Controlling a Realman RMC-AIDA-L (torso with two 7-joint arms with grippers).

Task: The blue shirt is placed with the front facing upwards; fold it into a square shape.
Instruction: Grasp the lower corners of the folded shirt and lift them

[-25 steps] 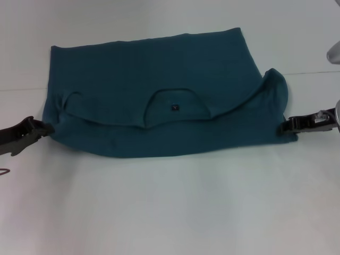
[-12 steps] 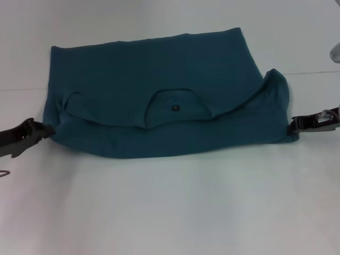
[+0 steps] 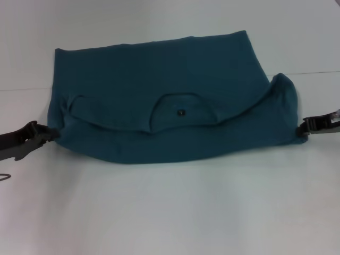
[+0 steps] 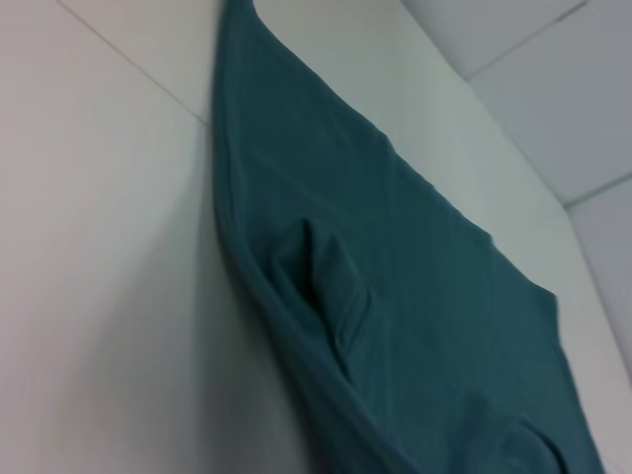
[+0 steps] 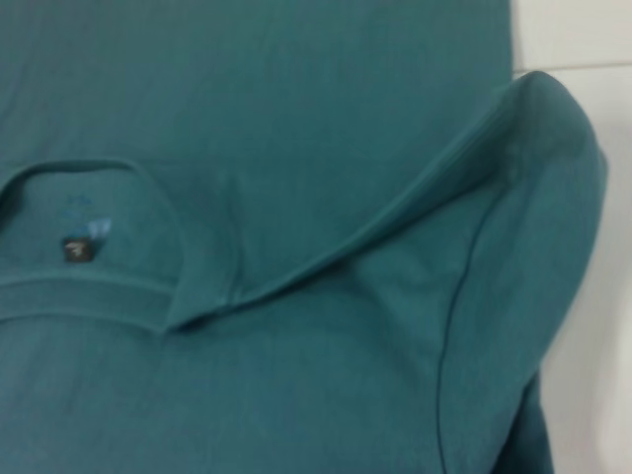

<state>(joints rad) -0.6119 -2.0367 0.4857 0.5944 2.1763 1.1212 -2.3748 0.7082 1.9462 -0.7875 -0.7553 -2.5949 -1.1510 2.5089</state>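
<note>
**Shirt folded once, held at both ends**

The dark teal-blue cotton T-shirt (image 3: 170, 101) lies doubled on the white desk (image 3: 170, 212), collar and label up. The left gripper (image 3: 47, 133) and right gripper (image 3: 304, 129) seem clenched on its side corners. Next: fold sideways, evenly.

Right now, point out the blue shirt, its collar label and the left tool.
blue shirt (image 3: 159, 74): head view, plain back panel.
collar label (image 5: 76, 249): right wrist view, dark tag.
left tool (image 3: 33, 136): head view, tip at shirt's edge.
</note>
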